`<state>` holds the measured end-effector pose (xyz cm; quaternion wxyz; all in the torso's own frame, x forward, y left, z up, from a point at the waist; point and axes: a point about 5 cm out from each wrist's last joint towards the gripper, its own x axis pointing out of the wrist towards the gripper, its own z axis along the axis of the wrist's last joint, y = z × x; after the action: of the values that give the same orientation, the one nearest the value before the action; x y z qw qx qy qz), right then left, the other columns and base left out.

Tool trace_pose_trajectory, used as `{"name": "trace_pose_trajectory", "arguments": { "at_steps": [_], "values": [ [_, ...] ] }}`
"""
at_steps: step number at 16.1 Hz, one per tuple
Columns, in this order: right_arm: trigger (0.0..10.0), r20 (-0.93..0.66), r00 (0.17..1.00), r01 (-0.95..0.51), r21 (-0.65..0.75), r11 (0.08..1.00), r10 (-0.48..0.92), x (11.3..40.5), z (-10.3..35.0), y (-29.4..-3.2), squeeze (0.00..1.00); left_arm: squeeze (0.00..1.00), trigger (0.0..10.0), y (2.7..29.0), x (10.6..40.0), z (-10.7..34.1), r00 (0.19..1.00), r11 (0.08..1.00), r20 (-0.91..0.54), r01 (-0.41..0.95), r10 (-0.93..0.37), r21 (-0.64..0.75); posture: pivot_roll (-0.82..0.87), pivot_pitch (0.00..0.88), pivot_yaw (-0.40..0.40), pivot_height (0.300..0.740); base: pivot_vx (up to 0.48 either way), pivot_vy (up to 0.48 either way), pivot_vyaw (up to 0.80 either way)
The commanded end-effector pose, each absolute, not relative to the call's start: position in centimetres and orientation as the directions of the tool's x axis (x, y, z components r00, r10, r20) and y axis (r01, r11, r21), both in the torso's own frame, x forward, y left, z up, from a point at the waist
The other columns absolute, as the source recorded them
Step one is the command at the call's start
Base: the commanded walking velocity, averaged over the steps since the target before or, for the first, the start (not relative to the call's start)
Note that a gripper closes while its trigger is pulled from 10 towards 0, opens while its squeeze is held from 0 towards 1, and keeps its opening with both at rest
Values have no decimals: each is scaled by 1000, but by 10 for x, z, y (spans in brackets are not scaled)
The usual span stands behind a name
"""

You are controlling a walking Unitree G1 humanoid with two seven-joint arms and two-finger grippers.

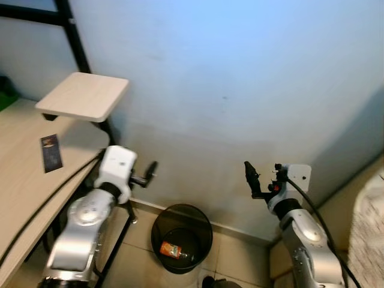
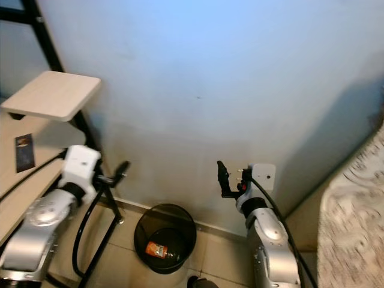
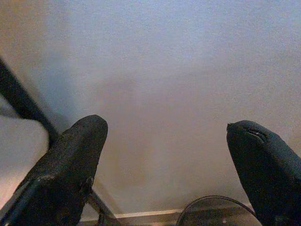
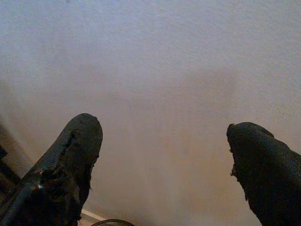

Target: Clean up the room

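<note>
The counter (image 1: 24,180) is standing at the robot's left, a dark card (image 1: 51,153) lying near its wall-side edge. On the floor by the wall, the black bin (image 1: 182,238) is holding a clear plastic bottle with an orange label (image 1: 171,249); it is probably light, crinkly and slippery, best gripped around its body. The left end effector (image 3: 164,155) and right end effector (image 4: 164,160) are both hanging wide open, holding nothing.
</note>
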<state>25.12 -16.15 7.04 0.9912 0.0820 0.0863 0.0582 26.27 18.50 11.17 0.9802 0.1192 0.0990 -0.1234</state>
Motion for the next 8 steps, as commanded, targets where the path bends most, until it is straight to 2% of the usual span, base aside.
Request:
{"name": "trace_pose_trajectory", "arguments": {
  "at_steps": [1,2,4,5,8],
  "values": [
    [10000,-183,976,-102,103,989,120,249,68,-161,1000,0,10000,191,262,114,958,950,-222,231,-183,210,118,0,12,740,0,0,-763],
    [10000,-190,975,-103,77,992,116,248,67,-161,1000,0,10000,192,262,114,957,949,-225,231,-183,212,120,0,11,740,0,0,-763],
    [10000,-224,973,-36,119,992,62,246,64,-169,1000,0,10000,188,261,114,955,948,-230,236,-186,214,131,0,3,740,0,0,-744],
    [10000,-172,983,-49,82,995,62,247,70,-171,1000,0,10000,183,260,114,948,941,-242,259,-205,217,130,0,6,740,0,0,-781],
    [10000,-116,989,-82,88,993,92,250,79,-166,1000,0,10000,180,260,114,941,936,-248,285,-231,208,128,0,6,740,0,0,-783]
  ]
}}
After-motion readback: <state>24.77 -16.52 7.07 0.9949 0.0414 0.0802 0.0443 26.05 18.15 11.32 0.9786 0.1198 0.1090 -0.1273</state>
